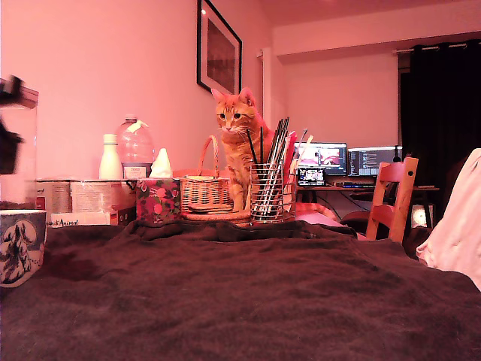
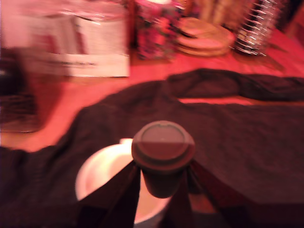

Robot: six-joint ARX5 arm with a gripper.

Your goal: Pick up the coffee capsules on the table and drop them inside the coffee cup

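A dark grey-green coffee capsule (image 2: 163,153) with a wide flat rim is pinched at its tapered body by my gripper (image 2: 162,183), which is shut on it. In the wrist view the capsule hangs over the edge of the white coffee cup (image 2: 97,173), whose open mouth shows just beneath it. The exterior view shows the coffee cup (image 1: 19,248) with its dark inked picture at the far left on the brown cloth table (image 1: 248,293). Above the cup is my gripper (image 1: 7,143), a dark blur cut off by the frame edge. The capsule is not visible there.
At the back of the table stand a floral box (image 1: 157,200), a wicker basket (image 1: 204,192), a wire mesh pen holder (image 1: 272,194) and an orange cat (image 1: 240,143). Bottles and cartons (image 1: 83,197) line the exterior view's left; a wooden chair (image 1: 392,197) stands at its right.
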